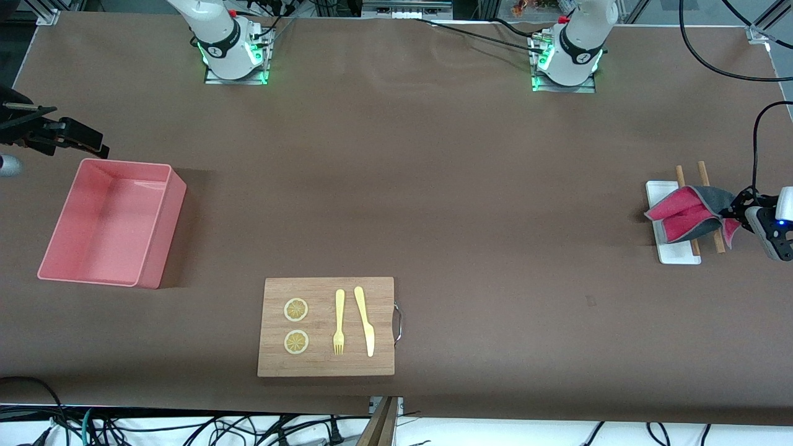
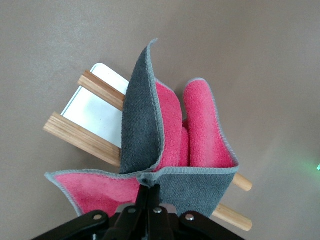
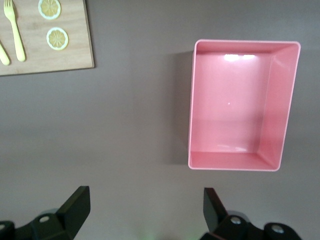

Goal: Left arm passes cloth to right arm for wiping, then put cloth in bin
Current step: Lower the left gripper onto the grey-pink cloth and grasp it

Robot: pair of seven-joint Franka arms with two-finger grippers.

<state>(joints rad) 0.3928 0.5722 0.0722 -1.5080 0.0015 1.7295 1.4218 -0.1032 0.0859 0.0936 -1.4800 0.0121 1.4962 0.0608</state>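
My left gripper (image 1: 730, 215) is shut on the cloth (image 1: 686, 214), dark grey outside and magenta-red inside, and holds it up over the small white tray (image 1: 678, 254) at the left arm's end of the table. In the left wrist view the cloth (image 2: 170, 145) hangs folded from the closed fingertips (image 2: 152, 192). My right gripper (image 1: 80, 141) is open and empty, up in the air at the right arm's end of the table by the salmon-pink bin (image 1: 111, 222). The right wrist view shows the empty bin (image 3: 240, 102) and the spread fingers (image 3: 75, 207).
Two wooden sticks (image 1: 712, 207) lie across the white tray (image 2: 97, 112). A wooden cutting board (image 1: 326, 326) nearest the front camera carries two lemon slices (image 1: 296, 310), a yellow fork (image 1: 339, 321) and a yellow knife (image 1: 365, 321).
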